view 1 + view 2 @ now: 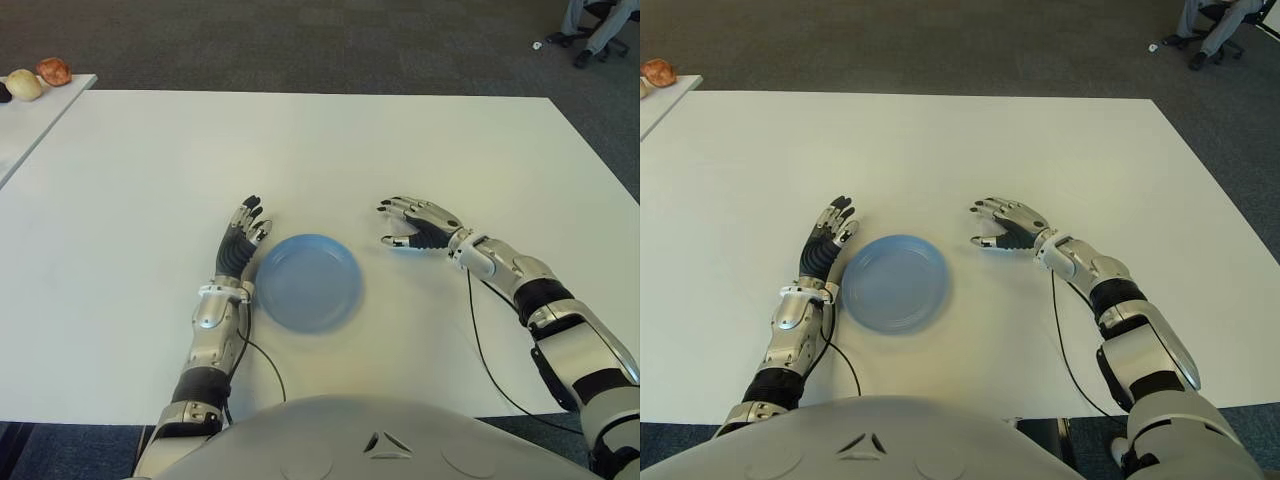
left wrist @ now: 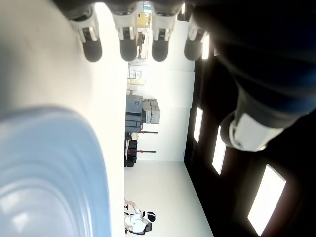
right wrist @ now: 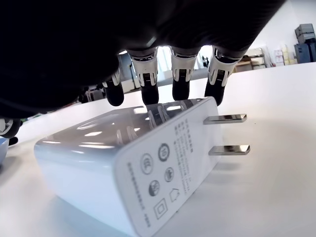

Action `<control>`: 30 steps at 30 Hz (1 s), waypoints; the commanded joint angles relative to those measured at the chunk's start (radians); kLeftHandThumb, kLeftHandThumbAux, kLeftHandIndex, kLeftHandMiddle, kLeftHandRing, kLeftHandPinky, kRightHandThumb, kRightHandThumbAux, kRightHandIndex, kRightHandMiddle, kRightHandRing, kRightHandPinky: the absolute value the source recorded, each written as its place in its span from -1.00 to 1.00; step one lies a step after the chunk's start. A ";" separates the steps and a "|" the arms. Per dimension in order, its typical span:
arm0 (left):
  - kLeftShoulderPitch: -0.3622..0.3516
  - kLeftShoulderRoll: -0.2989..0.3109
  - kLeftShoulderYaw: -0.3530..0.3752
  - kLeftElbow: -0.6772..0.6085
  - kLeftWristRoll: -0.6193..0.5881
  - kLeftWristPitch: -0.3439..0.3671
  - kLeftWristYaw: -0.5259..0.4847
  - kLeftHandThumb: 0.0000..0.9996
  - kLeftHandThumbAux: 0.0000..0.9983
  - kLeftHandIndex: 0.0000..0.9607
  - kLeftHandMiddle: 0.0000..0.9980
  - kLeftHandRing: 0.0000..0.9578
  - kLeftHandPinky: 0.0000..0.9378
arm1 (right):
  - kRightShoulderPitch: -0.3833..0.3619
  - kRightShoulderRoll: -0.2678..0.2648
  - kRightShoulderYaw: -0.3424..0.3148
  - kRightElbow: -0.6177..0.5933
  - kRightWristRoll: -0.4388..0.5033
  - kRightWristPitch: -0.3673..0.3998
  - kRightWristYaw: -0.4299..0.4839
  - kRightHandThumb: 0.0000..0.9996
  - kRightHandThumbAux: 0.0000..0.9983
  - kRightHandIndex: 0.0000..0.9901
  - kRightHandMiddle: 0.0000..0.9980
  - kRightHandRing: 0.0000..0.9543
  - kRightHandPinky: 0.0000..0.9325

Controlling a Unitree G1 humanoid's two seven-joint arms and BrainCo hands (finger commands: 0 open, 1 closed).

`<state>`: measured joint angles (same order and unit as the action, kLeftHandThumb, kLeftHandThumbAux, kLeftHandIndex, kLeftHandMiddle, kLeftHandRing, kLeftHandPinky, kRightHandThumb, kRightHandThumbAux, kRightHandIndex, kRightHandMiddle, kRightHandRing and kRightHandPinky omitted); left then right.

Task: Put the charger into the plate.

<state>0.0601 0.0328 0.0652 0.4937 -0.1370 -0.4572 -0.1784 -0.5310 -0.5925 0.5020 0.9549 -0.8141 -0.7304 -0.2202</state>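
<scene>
charger (image 3: 133,168) markings too small

Even overhead light on the table (image 1: 400,150), soft shadows; ceiling panels glare, plate (image 2: 44,173) rim blurred close up.

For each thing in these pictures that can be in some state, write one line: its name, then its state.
Charger: lying flat on the table under the right hand, prongs out, not in the plate.
Plate: upright, nothing in it.
Right hand: over the charger, right of the plate, fingers arched above it, not closed on it.
Left hand: beside the plate's left edge, fingers extended, holding nothing.
Table: bearing plate and charger.
</scene>
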 commanded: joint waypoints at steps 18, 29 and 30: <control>0.084 0.013 0.012 0.033 -0.004 0.079 -0.028 -1.00 0.20 -0.98 -0.89 -0.90 -0.87 | -0.032 -0.024 0.066 0.112 -0.030 -0.030 -0.075 -0.54 -0.70 -1.00 -1.00 -1.00 -1.00; 0.079 0.021 0.013 0.042 -0.004 0.083 -0.033 -1.00 0.18 -0.99 -0.90 -0.92 -0.88 | -0.020 -0.072 0.068 0.062 -0.032 -0.061 -0.077 -0.54 -0.72 -1.00 -1.00 -1.00 -1.00; 0.078 0.022 0.014 0.043 -0.004 0.083 -0.034 -1.00 0.18 -1.00 -0.91 -0.92 -0.88 | -0.020 -0.077 0.071 0.059 -0.036 -0.061 -0.079 -0.54 -0.72 -1.00 -1.00 -1.00 -1.00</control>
<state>0.0772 0.0488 0.0699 0.4714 -0.1389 -0.4386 -0.2041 -0.5571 -0.6573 0.5630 1.0249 -0.8374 -0.7812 -0.2957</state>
